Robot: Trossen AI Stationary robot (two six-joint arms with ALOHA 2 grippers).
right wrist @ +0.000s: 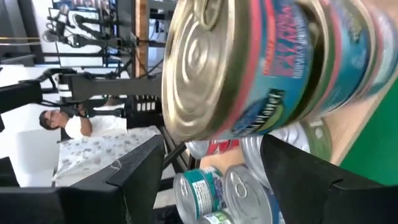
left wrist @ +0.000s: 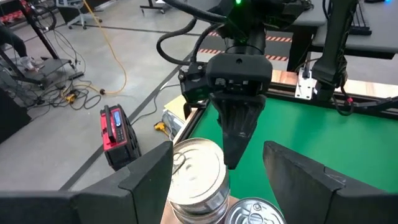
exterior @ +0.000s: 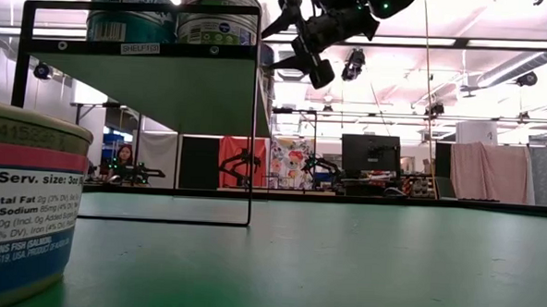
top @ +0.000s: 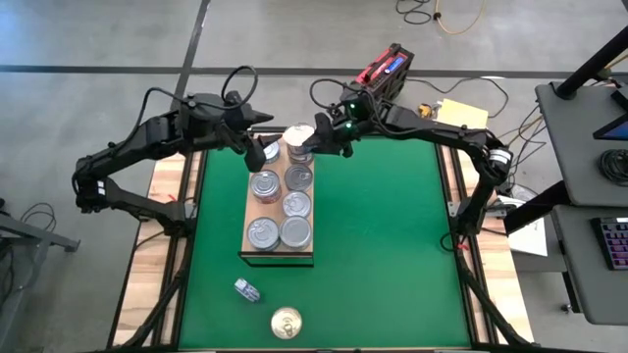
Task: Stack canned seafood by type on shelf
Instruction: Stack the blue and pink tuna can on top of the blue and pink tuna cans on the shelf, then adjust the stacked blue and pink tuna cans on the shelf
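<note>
Premises: a robotics laboratory or workshop hall. Evidence: bare grey concrete floor with loose black and yellow cables, a red-and-black portable power unit, other dark robot arms on distant benches, ceiling strip lighting, and a computer monitor beyond the green mat's far edge.

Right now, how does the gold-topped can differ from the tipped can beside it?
The gold-topped can stands upright, lid up; the tipped can lies on its side, label showing. The gold-topped can is farther from the shelf than the tipped can. Both rest on the green mat, off the shelf.
</note>
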